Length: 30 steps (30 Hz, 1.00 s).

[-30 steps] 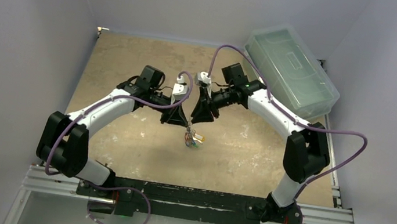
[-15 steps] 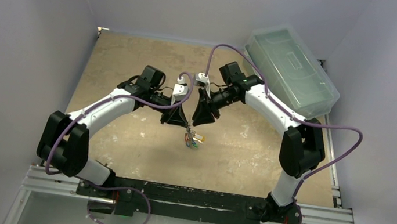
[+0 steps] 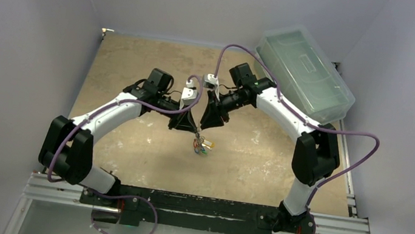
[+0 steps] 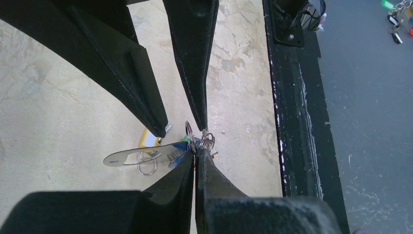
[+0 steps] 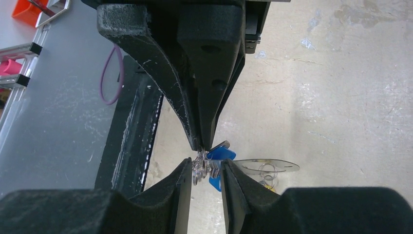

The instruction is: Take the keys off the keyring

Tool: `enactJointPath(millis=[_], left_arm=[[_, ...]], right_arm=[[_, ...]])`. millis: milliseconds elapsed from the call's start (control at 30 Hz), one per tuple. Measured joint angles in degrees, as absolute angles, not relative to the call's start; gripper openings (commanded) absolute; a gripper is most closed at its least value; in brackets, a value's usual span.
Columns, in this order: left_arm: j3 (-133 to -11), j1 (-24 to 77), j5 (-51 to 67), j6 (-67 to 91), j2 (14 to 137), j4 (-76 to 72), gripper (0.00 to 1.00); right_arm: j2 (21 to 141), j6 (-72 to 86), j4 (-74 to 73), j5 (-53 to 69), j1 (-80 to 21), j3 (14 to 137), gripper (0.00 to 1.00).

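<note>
Over table (image 3: 138, 70), left claw (image 4: 195, 157): shut on keys (image 3: 202, 147).
Right claw (image 5: 207, 164): narrow, lining up.
Next: you pinch the bunch with right claw, let go with left.

Keys (image 3: 201, 145) are reading silvery, carrying a blue tag (image 5: 220, 154) and a yellow-orange tag (image 4: 147, 139). Keyring (image 4: 127, 158) is showing pale matte silver-grey. Left gripper (image 4: 195, 157) and right gripper (image 5: 205, 165) are both showing matte black fingers. Left arm (image 3: 109, 112) and right arm (image 3: 284, 112) are showing white links with black joints, and the cable (image 3: 350, 133) is reading purple. Table (image 3: 138, 70) is appearing sandy beige, mottled with darker blotches and pale crack lines. Lidded box (image 3: 303, 69) is looking translucent pale green. Base rail (image 3: 193, 204) is showing black with white scuffs.
</note>
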<state>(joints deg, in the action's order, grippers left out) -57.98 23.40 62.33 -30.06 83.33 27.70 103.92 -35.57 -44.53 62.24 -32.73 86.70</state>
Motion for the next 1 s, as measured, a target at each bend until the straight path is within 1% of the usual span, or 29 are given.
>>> enactJointPath(millis=[267, 367, 400, 533, 667, 700, 767, 800, 833, 1000], left_arm=[[-57.98, 23.44, 62.28, -29.52, 83.46, 27.22, 0.0], [-57.98, 23.44, 62.26, -29.5, 83.48, 27.07, 0.0], [-57.98, 23.46, 62.24, -29.5, 83.48, 27.03, 0.0], [-57.98, 23.57, 61.87, -29.5, 83.48, 27.05, 0.0], [-57.98, 23.66, 61.32, -29.45, 83.68, 27.0, 0.0], [-57.98, 23.66, 61.25, -29.47, 83.68, 26.98, 0.01], [-58.0, 23.64, 61.17, -29.52, 83.68, 27.2, 0.16], [-58.08, 23.64, 61.12, -29.54, 83.68, 27.53, 0.21], [-58.08, 23.64, 61.1, -29.63, 83.68, 27.59, 0.24], [-58.52, 21.17, 61.95, -29.89, 83.68, 28.53, 0.27]], right_arm=[[103.92, -34.92, -44.1, 61.17, -33.47, 86.7, 0.33], [103.96, -34.94, -44.1, 60.88, -33.78, 86.67, 0.26], [103.98, -34.94, -44.12, 60.84, -33.87, 86.7, 0.17], [104.55, -35.05, -44.14, 60.86, -34.11, 86.7, 0.01], [104.86, -34.89, -43.99, 61.1, -34.11, 86.67, 0.0], [104.84, -34.83, -43.66, 61.1, -34.11, 86.59, 0.0], [104.44, -33.98, -41.87, 61.32, -34.11, 85.49, 0.0], [103.66, -33.26, -40.03, 61.49, -34.06, 84.05, 0.0], [103.04, -32.45, -38.54, 61.54, -34.06, 82.96, 0.0], [99.48, -28.08, -30.87, 62.35, -33.87, 77.14, 0.0]])
